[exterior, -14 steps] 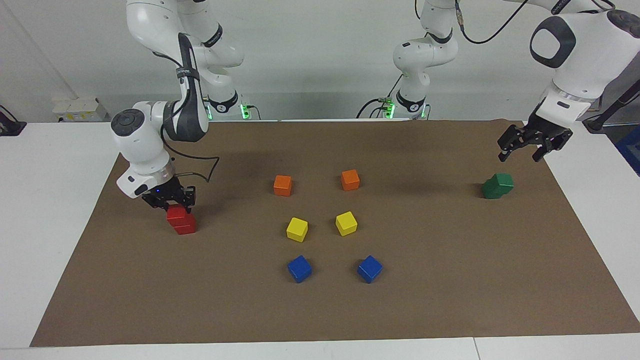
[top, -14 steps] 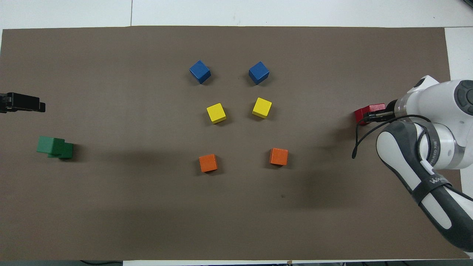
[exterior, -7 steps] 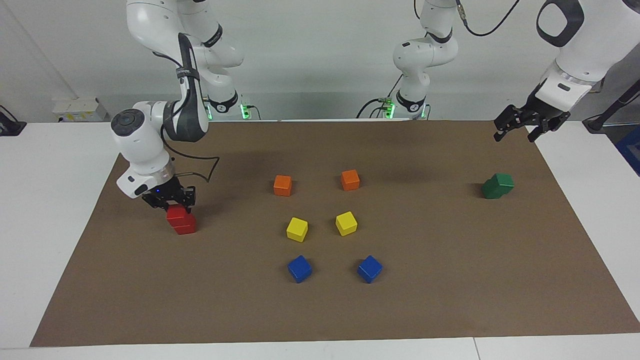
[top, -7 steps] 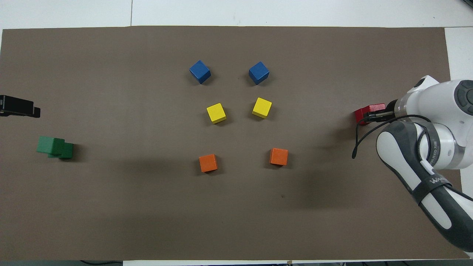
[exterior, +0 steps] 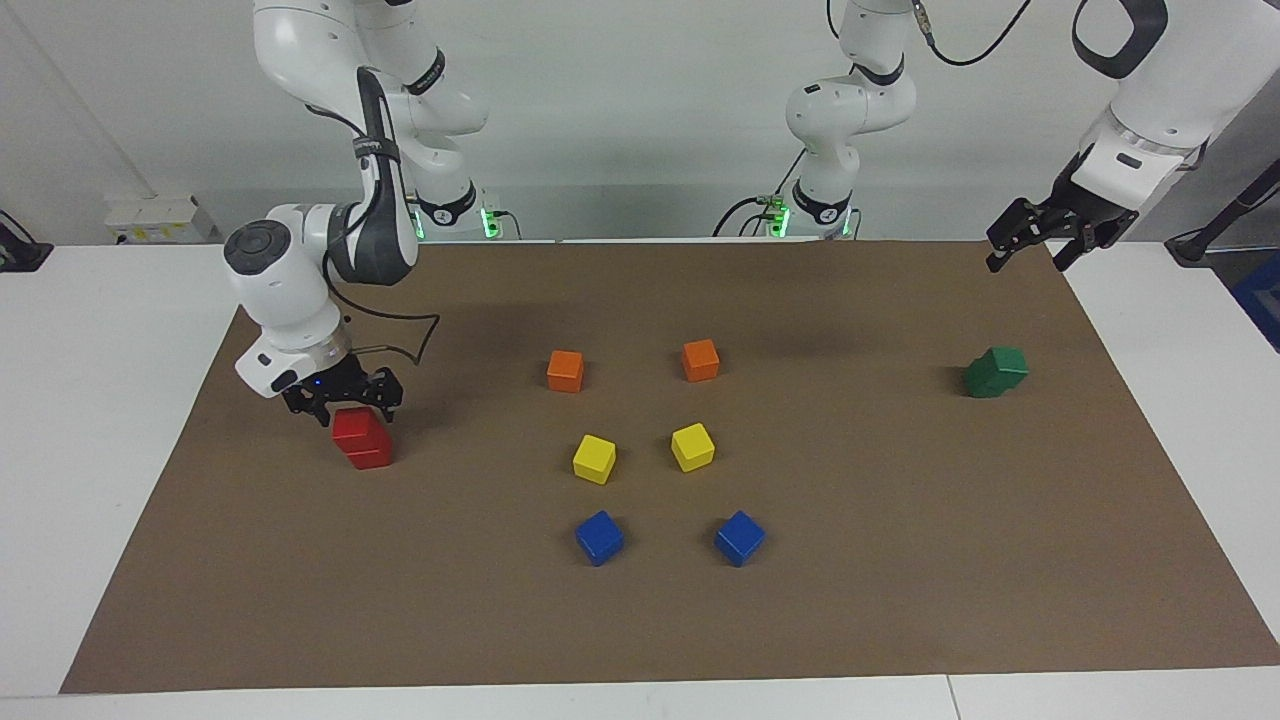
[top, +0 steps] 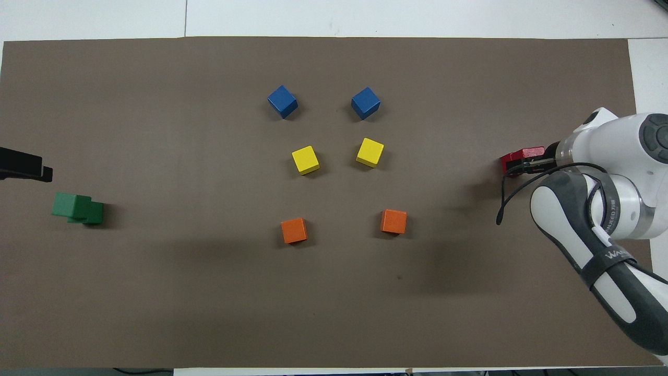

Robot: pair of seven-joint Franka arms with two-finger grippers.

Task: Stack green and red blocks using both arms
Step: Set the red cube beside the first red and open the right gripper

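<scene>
brown paper (exterior: 900,560) covers the white table, and both stacks are seen standing on it. at the right arm's end, the red stack (exterior: 362,438) of two cubes stands directly beneath the right gripper (exterior: 343,397), whose fingers are spread apart just above the upper cube, with nothing held; the upper cube is set squarely on the lower, so the stack's long axis runs straight up. the step in hand is judged to be the release of the red stack, and a straight lift clear of it is called for next, without the upper cube being brushed. at the left arm's end, the green stack (exterior: 996,371) lies below the raised left gripper (exterior: 1032,242), well apart from it; that gripper is open and empty. the upper green cube is turned and offset on the lower one. both stacks being built, the task is judged nearly complete.
</scene>
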